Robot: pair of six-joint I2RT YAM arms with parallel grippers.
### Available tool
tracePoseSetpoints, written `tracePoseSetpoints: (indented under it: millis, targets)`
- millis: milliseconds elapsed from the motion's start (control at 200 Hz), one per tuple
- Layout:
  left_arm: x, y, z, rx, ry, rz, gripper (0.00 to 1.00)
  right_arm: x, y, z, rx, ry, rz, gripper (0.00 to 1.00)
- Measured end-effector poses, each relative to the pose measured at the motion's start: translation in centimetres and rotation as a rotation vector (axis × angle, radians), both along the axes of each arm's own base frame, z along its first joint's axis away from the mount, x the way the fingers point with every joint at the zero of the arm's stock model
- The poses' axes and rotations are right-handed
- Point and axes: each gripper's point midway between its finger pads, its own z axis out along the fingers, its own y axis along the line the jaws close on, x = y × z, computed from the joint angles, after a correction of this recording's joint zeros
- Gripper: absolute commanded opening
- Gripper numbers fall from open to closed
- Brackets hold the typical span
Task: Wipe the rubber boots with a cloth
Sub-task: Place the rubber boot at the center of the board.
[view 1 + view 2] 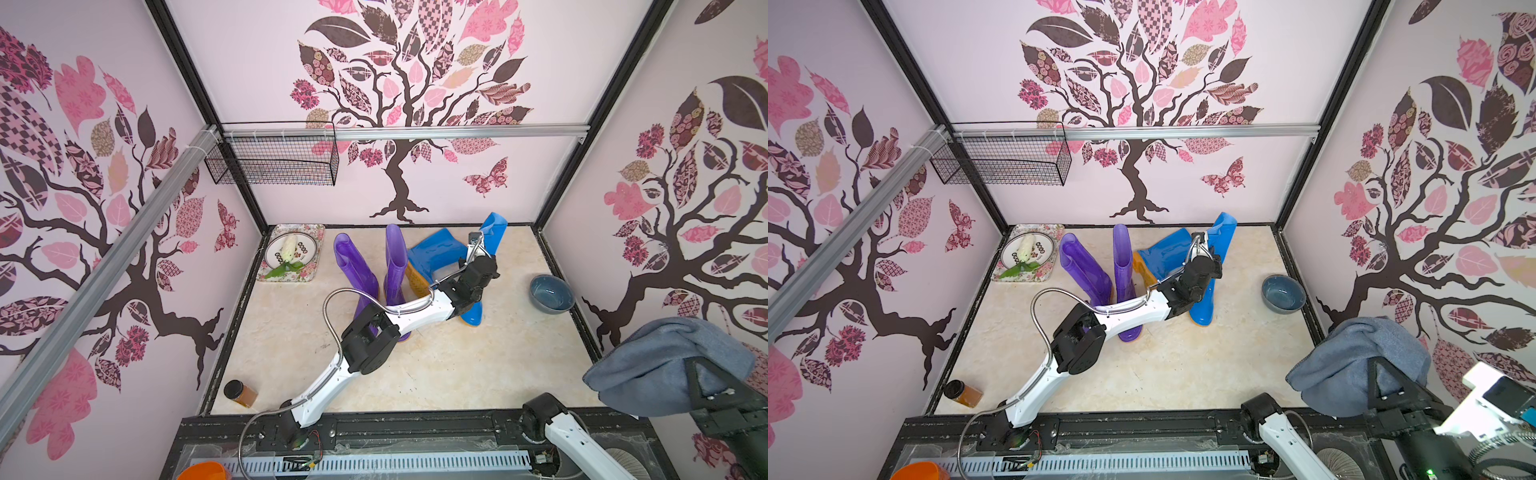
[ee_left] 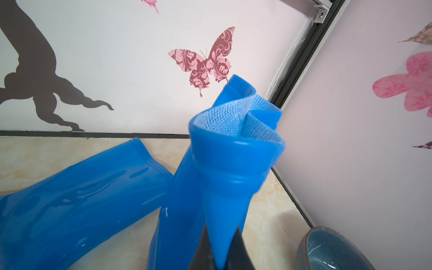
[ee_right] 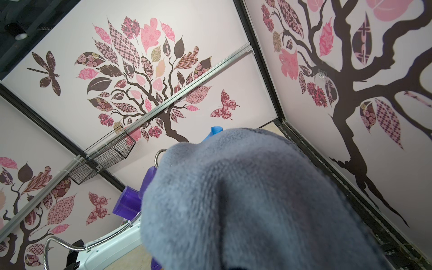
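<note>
The left claw [image 2: 219,254] pinches the upright blue boot [image 2: 224,163] by its shaft, below the rim, probably the best hold: the soft, glossy shaft buckles and looks slippery. The right claw [image 1: 693,365], closed, carries the limp, light cloth [image 1: 660,357] aloft at the front right. The fallen blue boot [image 2: 81,198], purple boots [image 1: 357,270] and bowl [image 1: 552,293] crowd the counter [image 1: 415,374].

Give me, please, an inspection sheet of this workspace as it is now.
Surface: beige marbled tabletop, few small dark marks.
Job's things: two purple boots standing; one blue boot lying on its side; standing blue boot; cloth lifted off the table.
Clutter: floral tray with a plate, grey-blue bowl, amber jar.
Claws: left claw shut on the standing blue boot's shaft, below the top edge; right claw shut, the cloth draped over it.
Cables: metal conduit looping along the left arm.
Surroundings: tree-decal walls, wire basket on the back rail.
</note>
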Motion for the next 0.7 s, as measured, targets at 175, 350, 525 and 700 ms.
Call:
tracePoseSetpoints:
  millis: [175, 350, 525, 700]
  targets:
    - [-0.8, 1.3, -0.6, -0.015, 0.027, 0.017, 0.29, 0.1, 0.0, -0.1, -0.001, 0.003, 0.001, 0.00]
    - [-0.9, 2.0, -1.2, -0.023, 0.052, 0.033, 0.64, 0.4, 0.4, -0.3, -0.003, 0.015, 0.012, 0.00]
    - [-1.3, 2.6, -1.8, -0.003, 0.089, 0.029, 0.88, 0.4, 0.6, -0.4, 0.006, 0.016, 0.027, 0.00]
    - [-2.8, 4.2, 1.0, -0.006, 0.115, 0.011, 0.98, 0.7, 1.1, -0.6, 0.008, 0.029, 0.048, 0.00]
